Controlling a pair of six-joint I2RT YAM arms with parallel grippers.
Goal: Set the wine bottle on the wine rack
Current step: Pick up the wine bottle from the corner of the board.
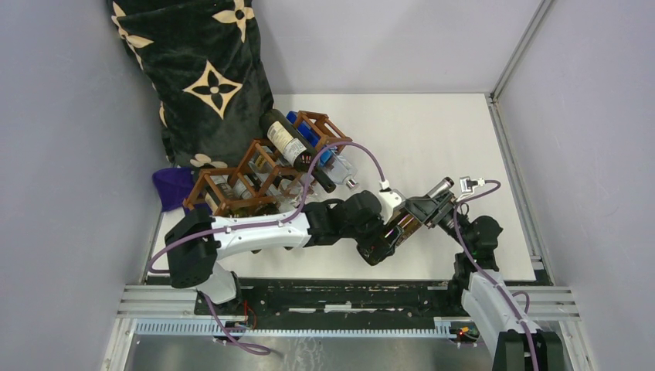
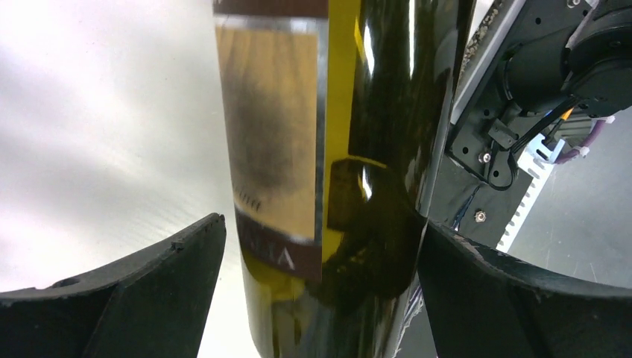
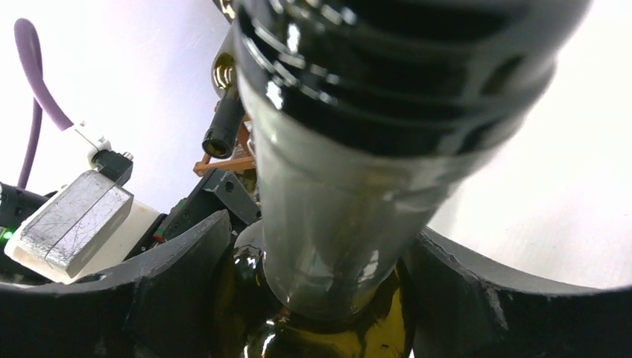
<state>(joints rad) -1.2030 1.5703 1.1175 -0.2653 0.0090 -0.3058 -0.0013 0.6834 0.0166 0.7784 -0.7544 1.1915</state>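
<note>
The dark green wine bottle (image 1: 405, 225) with a tan label is held low over the table between the two arms, its capped neck (image 1: 440, 188) pointing up and to the right. My right gripper (image 1: 423, 214) is shut on the bottle's shoulder (image 3: 335, 328), a finger on each side, and the neck (image 3: 350, 186) fills the right wrist view. My left gripper (image 1: 384, 238) is open around the bottle's body (image 2: 335, 149). Its right finger (image 2: 477, 283) is against the glass and its left finger (image 2: 149, 283) stands apart. The reddish-brown wine rack (image 1: 255, 166) stands at the back left.
The rack holds a dark labelled bottle (image 1: 297, 147) and some clear bottles (image 1: 328, 158). A black patterned cushion (image 1: 201, 69) leans behind it and a purple cloth (image 1: 174, 185) lies at its left. White tabletop (image 1: 432, 131) stretches to the right, with grey walls on both sides.
</note>
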